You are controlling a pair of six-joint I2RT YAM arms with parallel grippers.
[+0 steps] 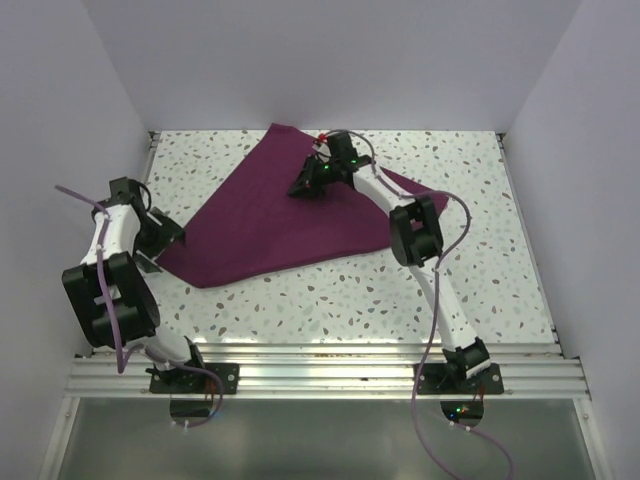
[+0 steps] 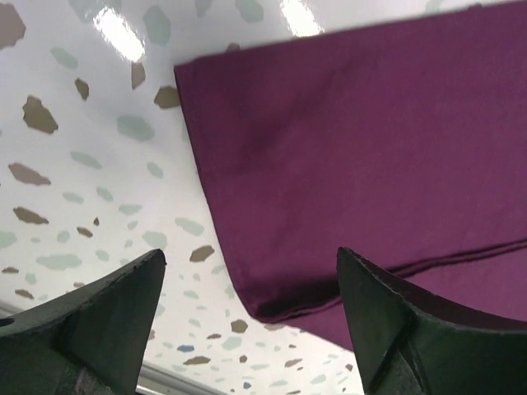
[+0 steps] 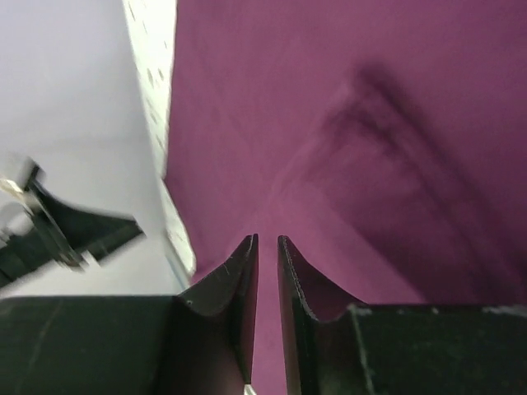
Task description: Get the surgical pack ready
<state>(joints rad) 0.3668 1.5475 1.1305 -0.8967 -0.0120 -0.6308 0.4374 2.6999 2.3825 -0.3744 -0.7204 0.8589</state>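
Surgical pack (image 1: 270, 215) flat on bench (image 1: 400, 290). Right end effector (image 1: 303, 188) nearly closed, empty, above pack at far middle. Left end effector (image 1: 165, 248) released, pack's near-left corner just ahead.

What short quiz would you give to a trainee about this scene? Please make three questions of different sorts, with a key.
1. True or false: the left gripper is open.
2. The purple cloth lies on: A) the speckled table, B) a metal tray, C) a shelf.
3. Fill in: the ___ gripper is nearly closed above the cloth.
Key: 1 true; 2 A; 3 right gripper.
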